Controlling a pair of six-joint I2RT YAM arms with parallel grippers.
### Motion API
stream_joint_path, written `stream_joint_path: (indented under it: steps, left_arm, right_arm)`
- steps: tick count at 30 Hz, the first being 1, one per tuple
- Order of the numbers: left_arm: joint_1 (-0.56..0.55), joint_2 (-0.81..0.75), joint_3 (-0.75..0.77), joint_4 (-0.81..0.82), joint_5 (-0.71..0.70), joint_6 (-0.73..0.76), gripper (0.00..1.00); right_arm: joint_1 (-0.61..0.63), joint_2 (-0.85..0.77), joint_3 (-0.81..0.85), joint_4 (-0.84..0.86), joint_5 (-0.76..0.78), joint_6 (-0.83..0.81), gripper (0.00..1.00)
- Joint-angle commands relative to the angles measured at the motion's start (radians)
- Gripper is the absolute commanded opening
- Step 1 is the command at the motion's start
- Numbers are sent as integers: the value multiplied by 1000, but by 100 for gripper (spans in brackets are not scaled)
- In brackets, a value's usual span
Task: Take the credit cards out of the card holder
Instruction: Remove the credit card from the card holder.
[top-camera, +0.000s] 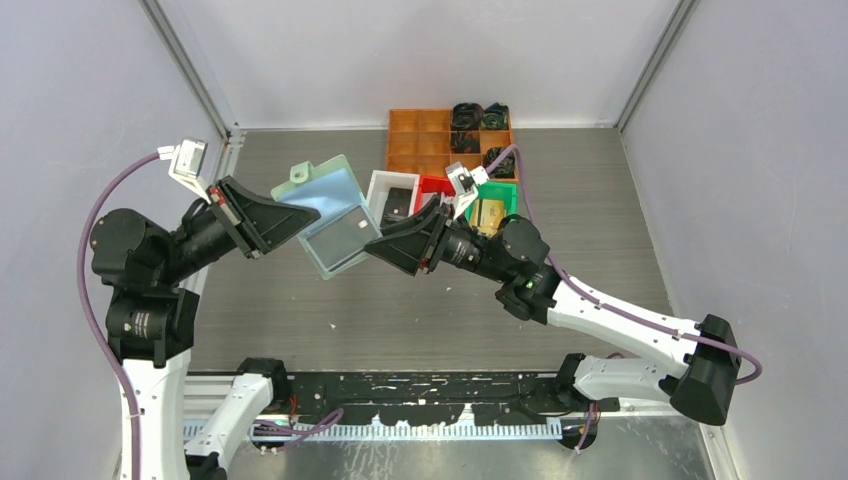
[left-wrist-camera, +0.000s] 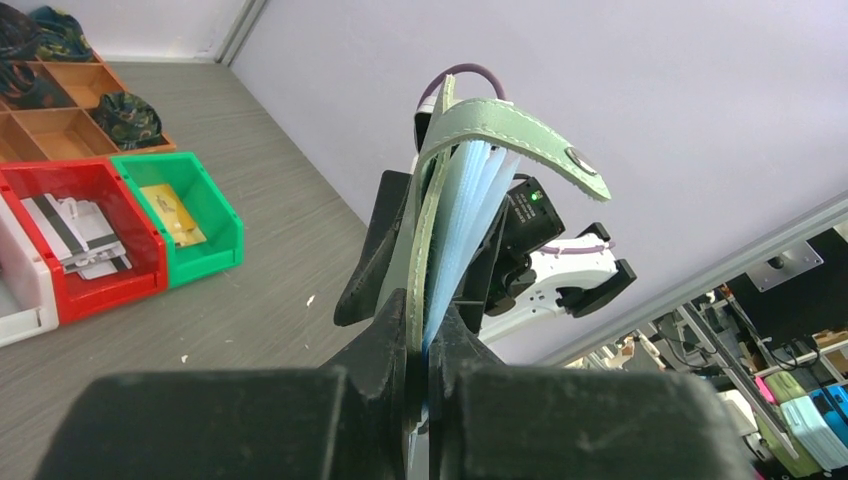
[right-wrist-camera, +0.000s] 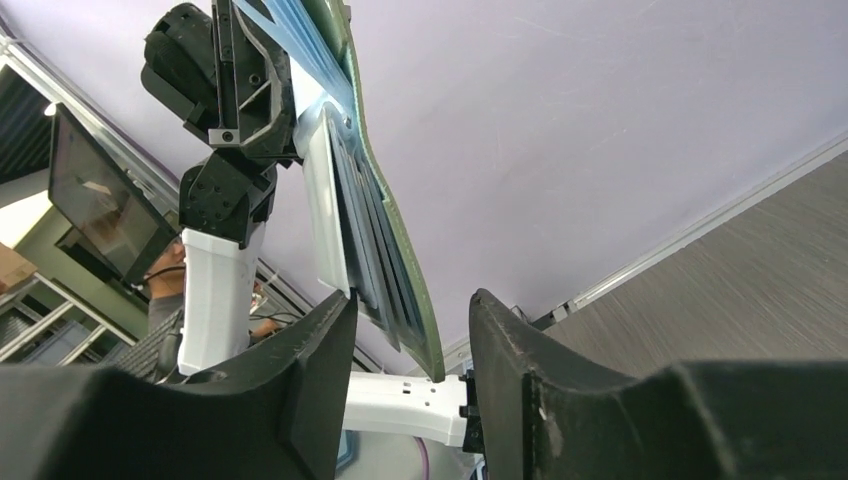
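Top view: card holder (top-camera: 325, 200) hangs open above the bench (top-camera: 600, 200), left jaws clamped on one edge, right jaws apart either side of a corner; holder looks light and floppy, so probably pinch the stiff, slick silvery card (top-camera: 350, 232) by its exposed edge.

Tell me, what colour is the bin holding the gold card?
The bin is bright green, clearest in the left wrist view.

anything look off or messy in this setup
Nothing serious. A few white specks lie loose on the table near the green bin, like stray crumbs. The card holder is off the table, splayed open in the air in the left gripper, which fits the task.
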Motion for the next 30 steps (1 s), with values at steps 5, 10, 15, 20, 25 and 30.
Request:
stream_joint_path:
  steps: [5,10,15,20,25,30]
  left_arm:
    - [-6,12,59,59,59,-48,0]
    - [-5,34,100,66,73,-62,0]
    - [-5,41,114,62,88,-64,0]
    - [-5,27,68,63,91,-58,0]
    - [-6,18,49,47,115,-49,0]
    - [-6,10,28,33,136,-40,0]
  right_arm:
    - [13,-8,-11,238,94,-41,52]
    - [13,-4,-28,243,91,-47,52]
    - [12,5,-11,235,86,-41,53]
    - [16,82,125,168,-48,-34,63]
    - [19,122,203,142,-112,-39,66]
    - [19,128,224,122,-108,-51,67]
